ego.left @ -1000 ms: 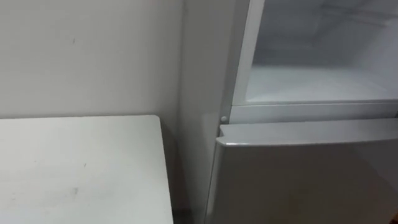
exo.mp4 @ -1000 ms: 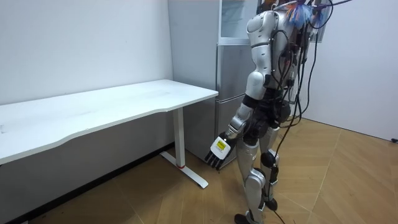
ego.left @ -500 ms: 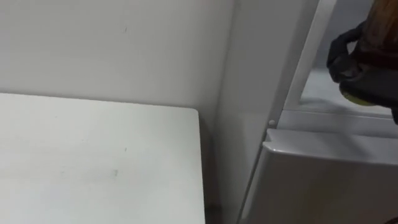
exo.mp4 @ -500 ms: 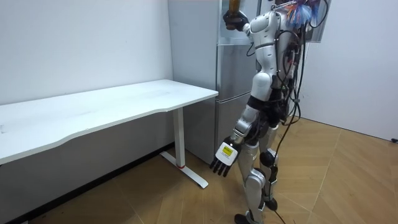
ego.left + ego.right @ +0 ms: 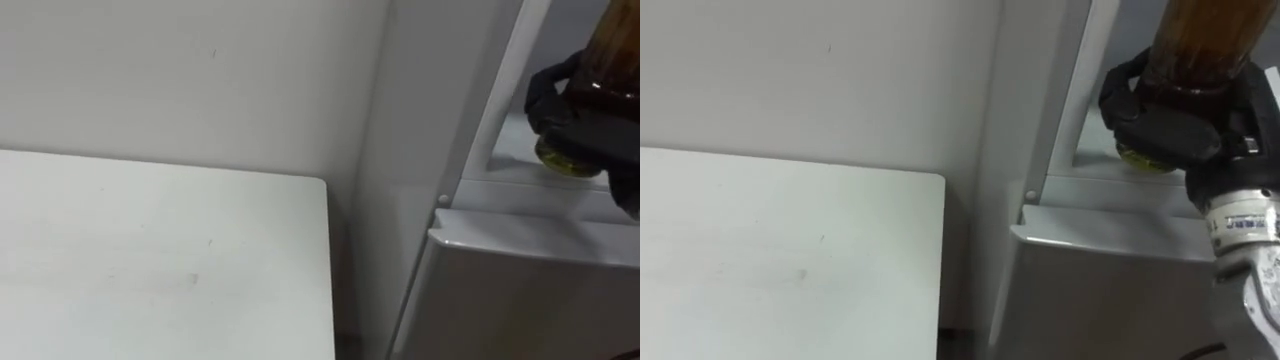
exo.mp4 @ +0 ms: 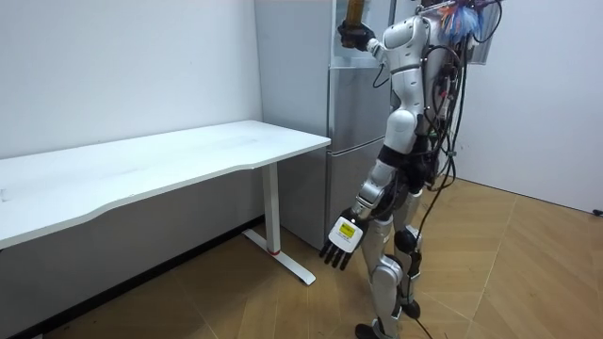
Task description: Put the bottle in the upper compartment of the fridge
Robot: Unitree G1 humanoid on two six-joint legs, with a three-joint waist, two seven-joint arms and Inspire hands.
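Lowered since before, right hand [image 5: 1170, 125] clasps one brown bottle [image 5: 1200, 40] at upper fridge [image 5: 1110, 190]; left hand [image 6: 341, 240] hangs slack.

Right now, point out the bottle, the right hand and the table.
bottle [image 5: 1200, 40], right eye view, brown body above the fingers.
right hand [image 5: 1170, 128], right eye view, dark fingers round the bottle.
table [image 5: 760, 270], right eye view, bare white top.

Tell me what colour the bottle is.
The bottle is dark brown, clearest in the right eye view.

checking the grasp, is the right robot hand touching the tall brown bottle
Touching. The right eye view shows the black right robot hand curled round the tall brown bottle near its base.
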